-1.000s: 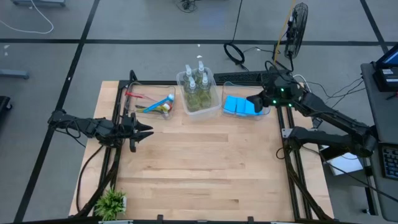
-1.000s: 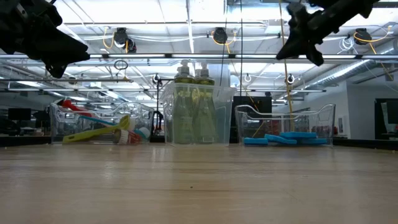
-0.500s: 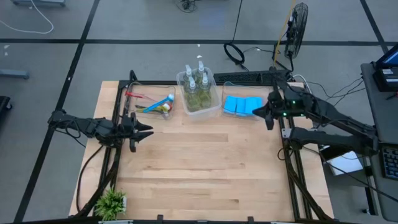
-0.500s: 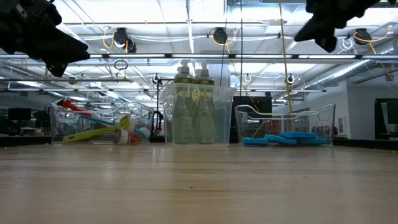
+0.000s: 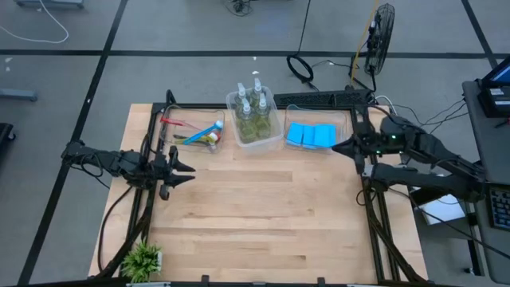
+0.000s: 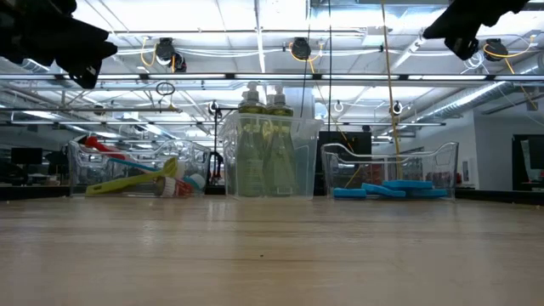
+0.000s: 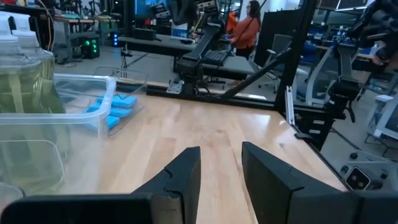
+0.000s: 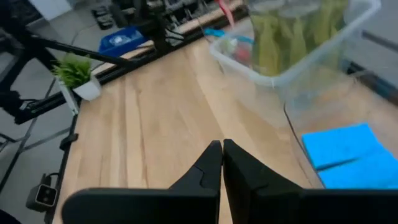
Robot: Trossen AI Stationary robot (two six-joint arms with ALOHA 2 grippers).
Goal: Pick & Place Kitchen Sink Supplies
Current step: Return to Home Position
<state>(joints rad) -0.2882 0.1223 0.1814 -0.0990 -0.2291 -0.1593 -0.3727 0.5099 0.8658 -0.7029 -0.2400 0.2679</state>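
Note:
Several yellow-green soap bottles (image 5: 253,112) stand upright in a clear bin (image 5: 275,142) at the table's far middle. Light-blue sponges (image 5: 310,135) lie flat in a clear bin (image 6: 450,161) to its right. Brushes (image 5: 193,134) lie in a third bin on the left. My right gripper (image 5: 339,148) hovers shut just off the sponges' near right corner, touching nothing (image 8: 222,144). My left gripper (image 5: 188,169) hangs open and empty over the table's left edge (image 7: 221,152), pointing level across the table.
A small potted plant (image 5: 143,259) stands at the near left corner. The black frame rails (image 5: 370,199) run along both side edges. The bare wood (image 5: 263,207) in front of the bins is free room.
My right gripper has drawn back from above the sponge bin toward the table's right and near edges, rising a little and rolling, staying shut. My left gripper has rolled slightly in place.

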